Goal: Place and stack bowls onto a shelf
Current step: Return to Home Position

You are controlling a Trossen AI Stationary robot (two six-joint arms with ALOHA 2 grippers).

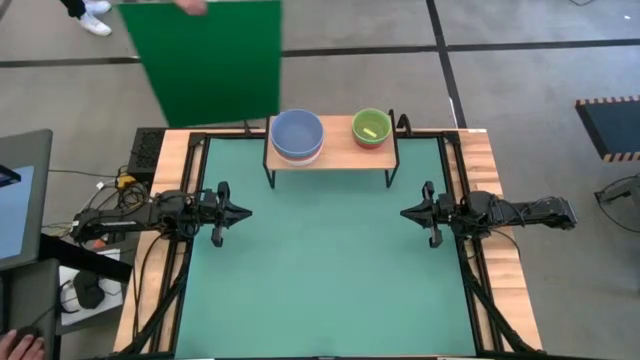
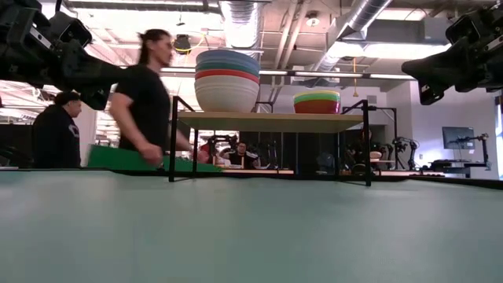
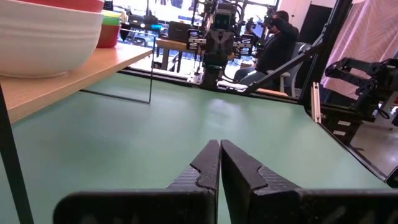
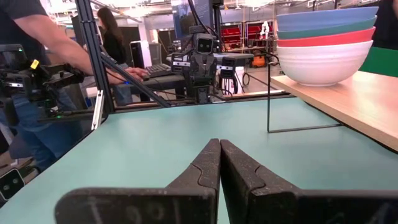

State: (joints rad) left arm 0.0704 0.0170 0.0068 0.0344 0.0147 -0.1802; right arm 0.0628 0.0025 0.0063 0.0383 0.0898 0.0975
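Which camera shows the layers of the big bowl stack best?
Right wrist view: the big stack shows side-on, its white, red, teal and blue layers distinct. The low view shows them farther off; the high view only the blue bowl on top; the left wrist view mostly the white bowl.

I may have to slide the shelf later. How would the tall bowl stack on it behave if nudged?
The tall bowl stack probably holds together under a gentle nudge, since the bowls nest closely. The white bottom bowl tapers to a small base, so it may slide on the shelf. Standing near one end, it might go off under a hard shove.
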